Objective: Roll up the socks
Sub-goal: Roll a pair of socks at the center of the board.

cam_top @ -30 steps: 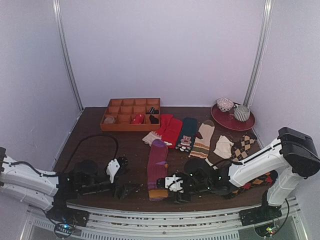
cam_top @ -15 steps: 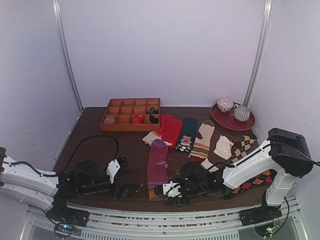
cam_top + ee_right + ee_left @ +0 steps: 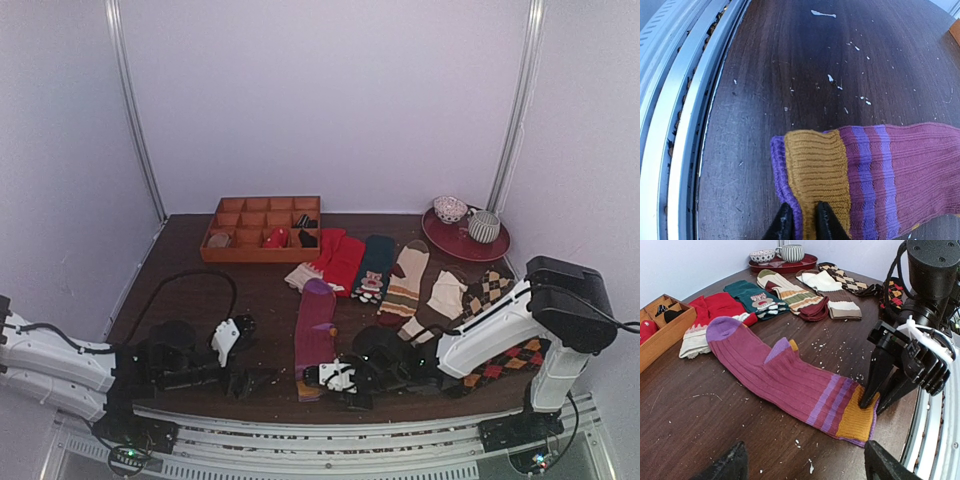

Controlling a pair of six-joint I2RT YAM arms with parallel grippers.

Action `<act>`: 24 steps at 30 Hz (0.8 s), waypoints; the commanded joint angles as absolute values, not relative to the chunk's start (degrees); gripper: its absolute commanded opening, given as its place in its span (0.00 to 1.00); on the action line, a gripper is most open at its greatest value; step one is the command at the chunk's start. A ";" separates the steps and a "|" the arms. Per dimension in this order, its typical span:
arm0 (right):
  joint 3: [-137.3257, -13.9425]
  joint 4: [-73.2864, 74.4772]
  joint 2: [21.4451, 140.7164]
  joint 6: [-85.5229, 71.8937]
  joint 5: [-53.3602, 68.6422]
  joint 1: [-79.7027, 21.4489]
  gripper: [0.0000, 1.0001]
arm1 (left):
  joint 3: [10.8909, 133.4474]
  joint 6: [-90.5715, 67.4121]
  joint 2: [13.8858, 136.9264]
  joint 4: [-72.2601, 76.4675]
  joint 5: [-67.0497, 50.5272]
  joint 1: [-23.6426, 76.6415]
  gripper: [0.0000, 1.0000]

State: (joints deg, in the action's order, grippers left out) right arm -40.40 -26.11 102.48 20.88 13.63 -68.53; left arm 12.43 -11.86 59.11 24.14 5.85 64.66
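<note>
Top view: the purple sock (image 3: 314,330) is laid flat, long axis running away from the arms, cuff nearest. The right gripper (image 3: 328,378) is set at that cuff; the left gripper (image 3: 255,381) is parked beside it.

Left wrist view: the left jaws are spread and empty.

Right wrist view: the cuff (image 3: 815,175) is pinched between the right fingertips.

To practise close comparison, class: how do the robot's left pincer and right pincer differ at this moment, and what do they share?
The left pincer stands wide open; the right pincer is closed. The left pincer holds nothing; the right pincer grips the purple sock by its orange cuff. Both are black-fingered and near the table's front edge.
</note>
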 commanded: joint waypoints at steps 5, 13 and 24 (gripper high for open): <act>-46.86 -9.18 107.73 1.56 28.61 -64.61 0.08 | 12.39 -10.46 56.97 25.96 2.62 64.60 0.75; -47.44 -10.66 111.26 -21.53 45.28 -60.48 0.00 | 9.11 -10.52 57.91 33.20 -4.82 65.03 0.69; -48.58 -8.24 113.64 -22.14 48.87 -56.75 0.00 | 9.40 -8.53 70.96 45.55 -13.62 66.81 0.77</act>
State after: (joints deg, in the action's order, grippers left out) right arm -49.04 -17.52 110.98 -22.33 50.02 -56.93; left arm 7.22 -10.85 64.90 38.20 -9.26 65.47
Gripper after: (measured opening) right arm 0.050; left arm 0.762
